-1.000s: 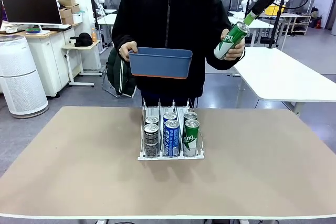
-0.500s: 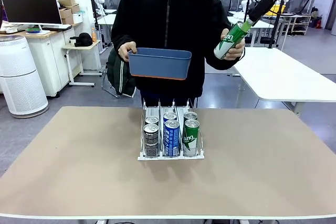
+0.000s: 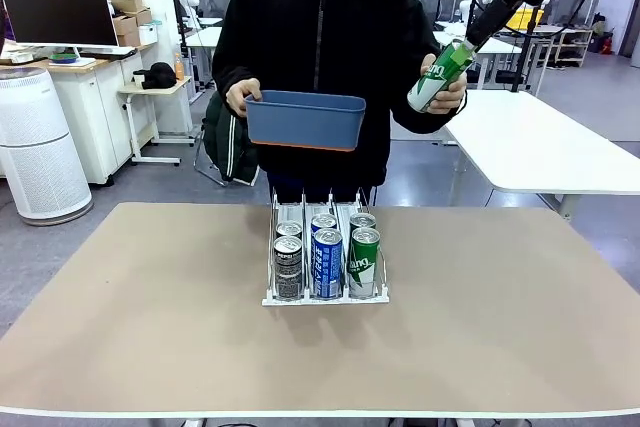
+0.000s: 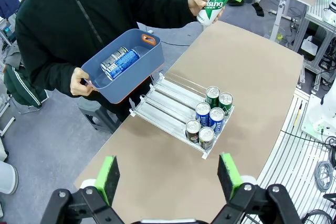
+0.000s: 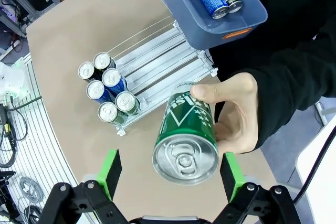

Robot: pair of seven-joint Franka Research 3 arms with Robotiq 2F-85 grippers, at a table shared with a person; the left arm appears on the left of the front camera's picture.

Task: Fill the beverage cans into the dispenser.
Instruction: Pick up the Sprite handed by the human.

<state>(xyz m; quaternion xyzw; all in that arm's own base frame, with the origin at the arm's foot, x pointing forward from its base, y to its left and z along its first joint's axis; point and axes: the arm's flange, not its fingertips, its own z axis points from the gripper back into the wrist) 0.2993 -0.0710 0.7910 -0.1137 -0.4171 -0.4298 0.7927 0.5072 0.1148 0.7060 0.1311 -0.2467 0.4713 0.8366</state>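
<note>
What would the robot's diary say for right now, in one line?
phase: handover | right claw: open, at green can in person's hand | left claw: open, empty | dispenser: six cans

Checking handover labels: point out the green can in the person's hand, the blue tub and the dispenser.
green can (image 5: 185,153), right wrist view, silver top.
blue tub (image 3: 305,125), front view, front wall.
dispenser (image 4: 168,100), left wrist view, empty lanes.

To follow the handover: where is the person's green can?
Front view, upper right: the green can is in the person's hand, high above the table, its top facing the open right gripper.
</note>
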